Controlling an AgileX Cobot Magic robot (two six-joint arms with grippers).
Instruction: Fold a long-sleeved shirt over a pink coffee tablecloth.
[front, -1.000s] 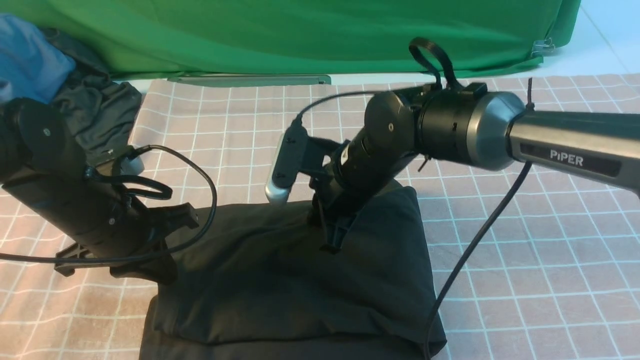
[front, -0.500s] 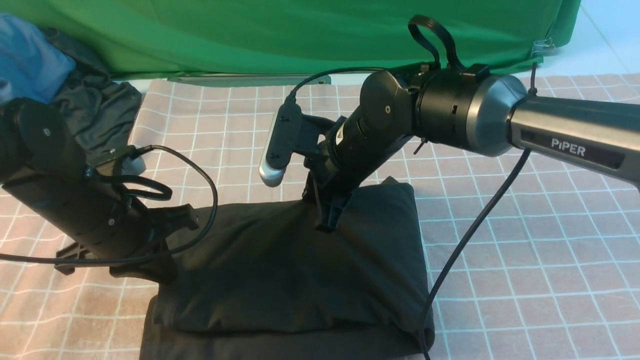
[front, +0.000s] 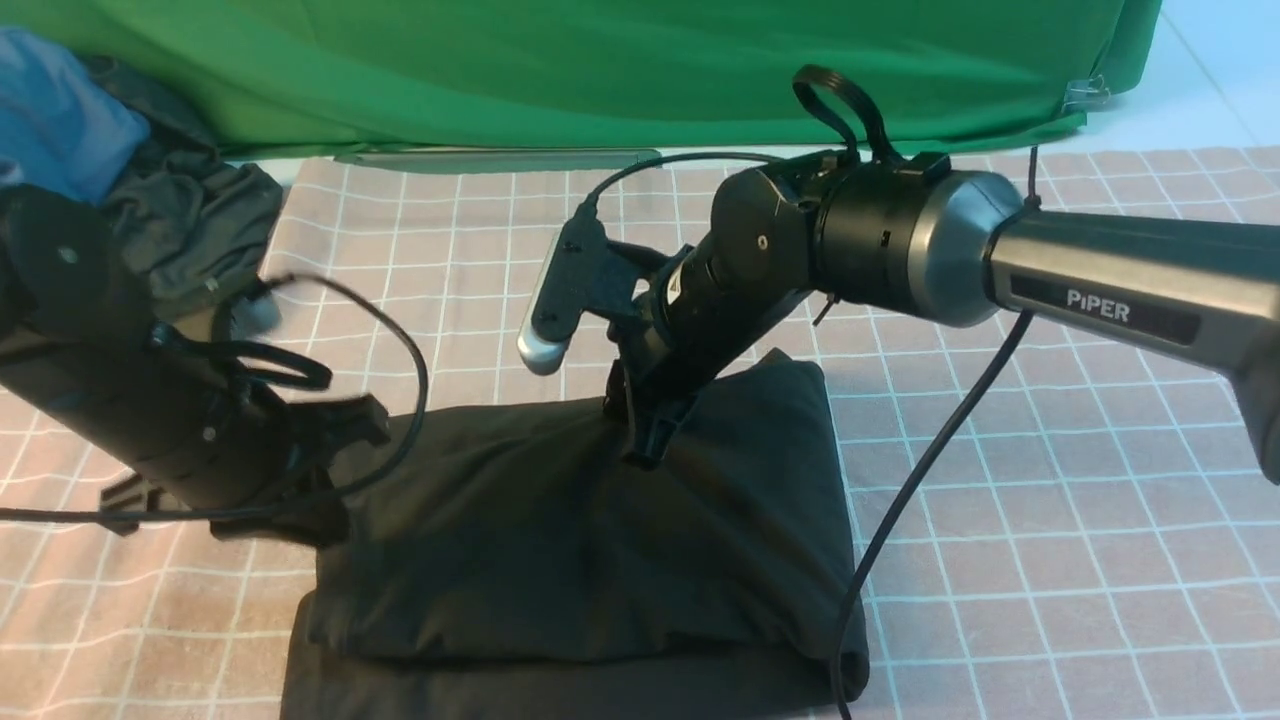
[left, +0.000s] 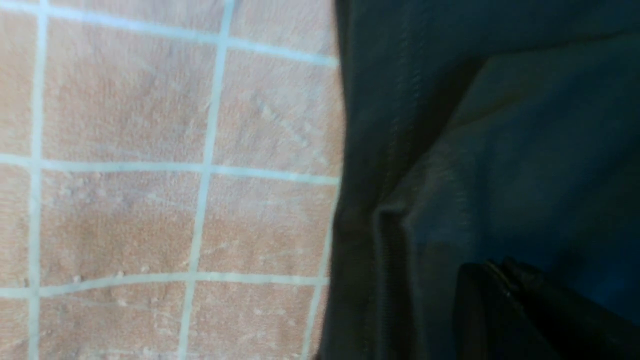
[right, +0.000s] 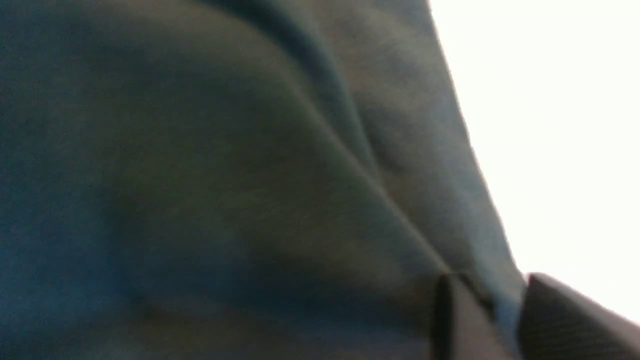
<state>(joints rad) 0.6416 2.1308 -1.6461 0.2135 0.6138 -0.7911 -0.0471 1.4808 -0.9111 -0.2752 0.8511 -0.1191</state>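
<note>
**Black shirt lies folded on the pink cloth, a gripper at two of its edges**

The long-sleeved shirt (front: 600, 560) lies nearest, a thick black bundle resting on the pink coffee tablecloth (front: 1050, 500). A lower layer sticks out under the shirt's near edge, and the upper layer sits on it in soft wrinkles.

At the shirt's left edge the left gripper (front: 325, 515) is down low, its black jaws pressed together. From the left wrist view the gripper (left: 505, 305) sits over the shirt's dark cloth close to a ribbed hem, with pink squares beside it. I cannot tell whether any cloth is caught in it.

At the shirt's far edge the right gripper (front: 645, 450) points steeply down onto the fabric. Close up, this gripper (right: 505, 305) has its jaws standing apart, and a raised ridge of shirt runs into the gap between them. A black cable (front: 920, 480) hangs from the right arm and drops past the shirt's right side.

Beyond the shirt's far left corner a dark grey garment (front: 190, 230) is heaped at the tablecloth's edge, with a blue garment (front: 60, 110) behind it. Farthest from the shirt hangs a green cloth (front: 600, 70).
</note>
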